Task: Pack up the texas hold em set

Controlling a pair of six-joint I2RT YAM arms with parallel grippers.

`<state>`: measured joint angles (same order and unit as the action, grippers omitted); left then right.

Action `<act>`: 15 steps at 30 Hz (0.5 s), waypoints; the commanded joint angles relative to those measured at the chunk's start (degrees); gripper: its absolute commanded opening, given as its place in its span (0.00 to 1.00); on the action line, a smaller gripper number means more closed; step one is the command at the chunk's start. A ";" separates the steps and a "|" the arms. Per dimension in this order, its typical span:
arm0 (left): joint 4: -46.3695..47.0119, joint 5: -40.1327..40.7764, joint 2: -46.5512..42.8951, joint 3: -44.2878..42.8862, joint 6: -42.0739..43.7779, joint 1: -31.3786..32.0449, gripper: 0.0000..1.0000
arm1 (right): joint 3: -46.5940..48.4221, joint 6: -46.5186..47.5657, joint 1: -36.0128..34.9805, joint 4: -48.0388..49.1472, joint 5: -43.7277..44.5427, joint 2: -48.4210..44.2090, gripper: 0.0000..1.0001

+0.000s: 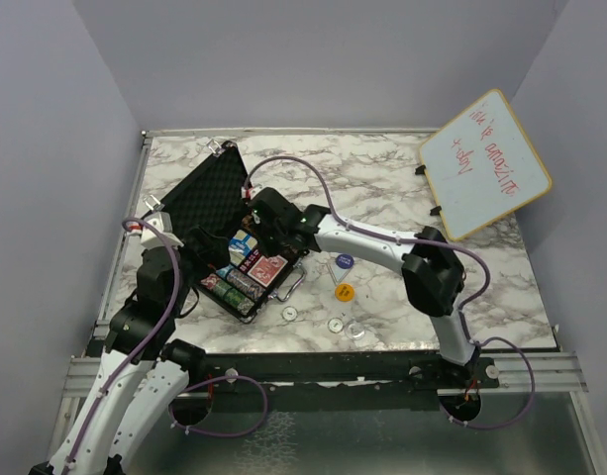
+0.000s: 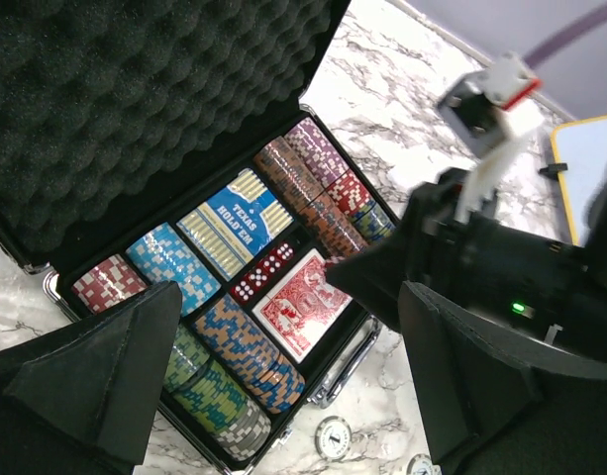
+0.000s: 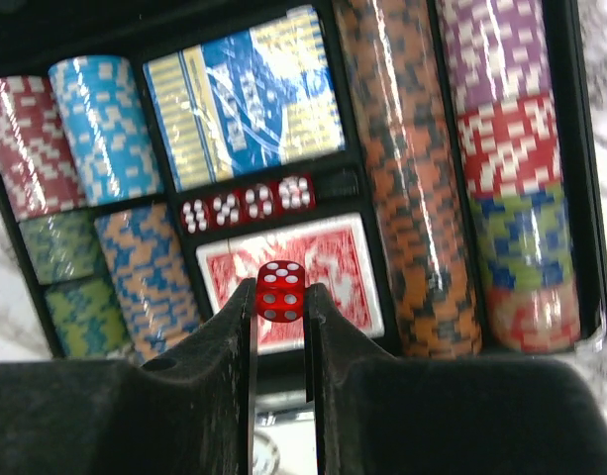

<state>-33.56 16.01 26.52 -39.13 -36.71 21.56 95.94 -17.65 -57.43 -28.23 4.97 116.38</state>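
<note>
one red die (image 3: pixel 280 291) sits pinched between the tips of the right gripper (image 3: pixel 280 299), its jaws nearly closed on the die's two sides. directly beneath the jaws lies the red deck (image 3: pixel 335 265), inside the open case (image 1: pixel 212 194). just past the fingertips a row of dice (image 3: pixel 249 203) fills a narrow slot. the dark end of that slot, off to one side of the jaws, looks free, though the view there is blurred. beyond the row lies the blue deck (image 3: pixel 244 94). long chip stacks (image 3: pixel 412 198) wall in both sides of the jaws, tight against the decks, so the only open room is straight above the middle compartments. the foam lid (image 2: pixel 135 89) stands raised on the far side of the case.

the left gripper (image 2: pixel 288 327) hovers at the case's side, jaws spread wide with nothing held. behind the right gripper's jaws, outside the case rim, round buttons (image 1: pixel 345 292) lie apart from each other on the marble table (image 1: pixel 402 178). a whiteboard (image 1: pixel 486 163) stands tilted at the far corner, well apart from both grippers.
</note>
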 commanded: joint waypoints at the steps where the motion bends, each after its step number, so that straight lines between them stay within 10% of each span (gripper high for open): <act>1: -0.63 1.66 -1.44 0.28 -0.72 0.06 0.99 | 7.41 9.67 -0.18 -2.93 -1.85 6.71 0.19; 15: -0.63 1.64 -1.17 0.11 -0.37 0.02 0.99 | 17.15 13.34 0.32 -6.82 0.84 15.48 0.20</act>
<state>-33.56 16.19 25.50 -39.13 -37.10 21.56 111.18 -5.82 -57.28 -33.04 4.27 129.69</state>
